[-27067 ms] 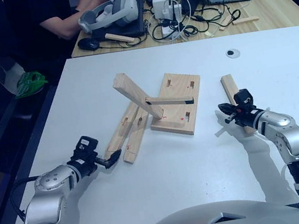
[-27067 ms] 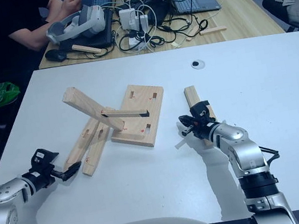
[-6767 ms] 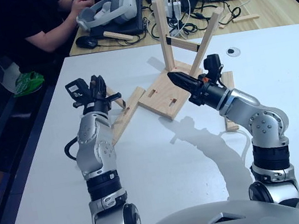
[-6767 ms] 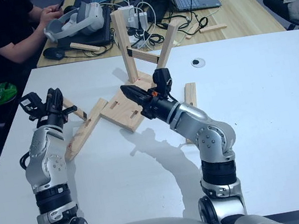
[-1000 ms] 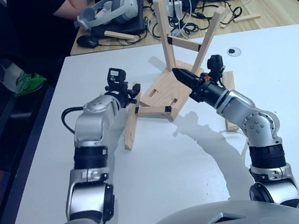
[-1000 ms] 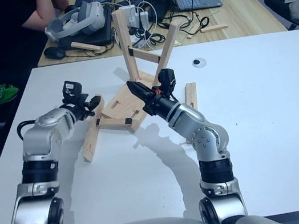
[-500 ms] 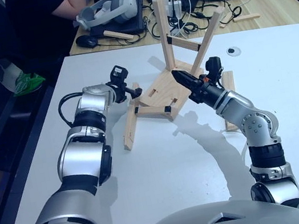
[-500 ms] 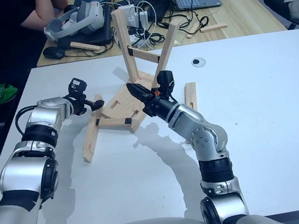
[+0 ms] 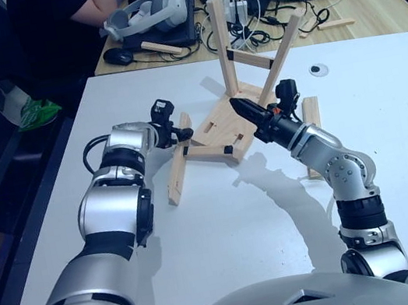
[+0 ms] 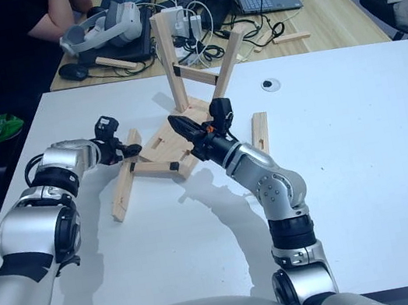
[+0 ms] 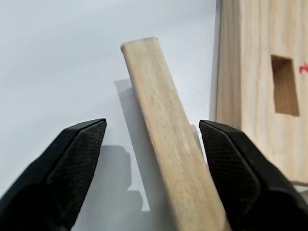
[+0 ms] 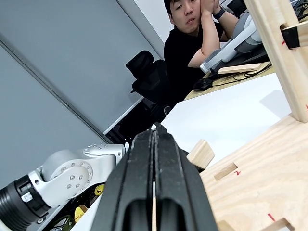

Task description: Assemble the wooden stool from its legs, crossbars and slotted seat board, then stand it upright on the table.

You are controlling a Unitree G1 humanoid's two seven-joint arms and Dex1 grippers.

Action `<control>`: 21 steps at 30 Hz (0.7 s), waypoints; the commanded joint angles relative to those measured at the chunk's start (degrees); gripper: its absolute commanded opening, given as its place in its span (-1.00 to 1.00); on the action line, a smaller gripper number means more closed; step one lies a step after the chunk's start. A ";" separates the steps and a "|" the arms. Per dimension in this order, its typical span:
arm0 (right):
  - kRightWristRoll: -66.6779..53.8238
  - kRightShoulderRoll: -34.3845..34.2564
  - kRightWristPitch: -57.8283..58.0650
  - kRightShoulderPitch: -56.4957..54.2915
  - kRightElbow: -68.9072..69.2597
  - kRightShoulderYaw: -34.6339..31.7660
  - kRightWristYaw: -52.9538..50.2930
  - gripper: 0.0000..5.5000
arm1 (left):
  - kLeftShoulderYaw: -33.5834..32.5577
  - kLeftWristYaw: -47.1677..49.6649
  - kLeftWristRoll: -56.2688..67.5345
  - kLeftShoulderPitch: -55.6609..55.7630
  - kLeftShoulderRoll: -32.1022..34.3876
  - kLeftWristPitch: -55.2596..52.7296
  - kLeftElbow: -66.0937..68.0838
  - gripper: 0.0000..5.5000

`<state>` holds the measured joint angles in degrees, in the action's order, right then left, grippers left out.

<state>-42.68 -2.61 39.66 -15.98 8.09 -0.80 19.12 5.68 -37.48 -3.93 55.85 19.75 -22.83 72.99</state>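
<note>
Beside the seat board (image 9: 213, 125), left gripper (image 9: 180, 133) gapes astride a leg (image 11: 153, 94); right gripper (image 9: 238, 105) pinched together.

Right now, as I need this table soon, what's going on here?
It's a wooden assembly job, partway done. The seat board lies on the table with two legs standing up from it, joined by a crossbar. The left gripper is open around the end of another leg lying beside the board; the right gripper is shut, over the board. One more leg lies to the right.
</note>
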 commanded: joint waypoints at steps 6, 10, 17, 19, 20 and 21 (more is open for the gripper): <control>0.92 -0.41 -0.23 0.25 -0.55 0.05 -0.59 -1.00 | -0.26 -2.32 -1.03 -0.79 -1.17 -0.62 0.69 -0.16; 1.09 -0.44 -0.30 0.18 -0.75 0.01 -0.60 -1.00 | -2.09 -2.98 0.12 -0.36 -0.99 -2.05 0.59 -0.37; 1.64 -0.73 -1.30 -0.07 -1.59 -0.13 -0.51 -1.00 | -2.66 -5.96 0.36 -0.08 -0.06 -3.41 -0.23 -0.61; 1.78 -0.80 -1.71 -0.18 -1.78 -0.39 -0.44 -1.00 | -2.91 -6.94 0.56 0.27 0.60 -3.95 -0.65 -0.62; 1.81 -0.86 -1.96 -0.25 -1.92 -0.60 -0.36 -1.00 | -3.24 -7.41 0.84 0.61 1.10 -4.36 -0.94 -0.62; 1.76 -0.93 -2.24 -0.34 -2.02 -0.88 -0.34 -1.00 | -3.69 -7.90 1.24 1.08 1.70 -4.84 -1.26 -0.62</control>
<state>-41.23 -3.39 37.94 -15.88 6.49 -1.26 19.12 2.77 -44.49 -3.19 55.67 19.78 -26.37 72.72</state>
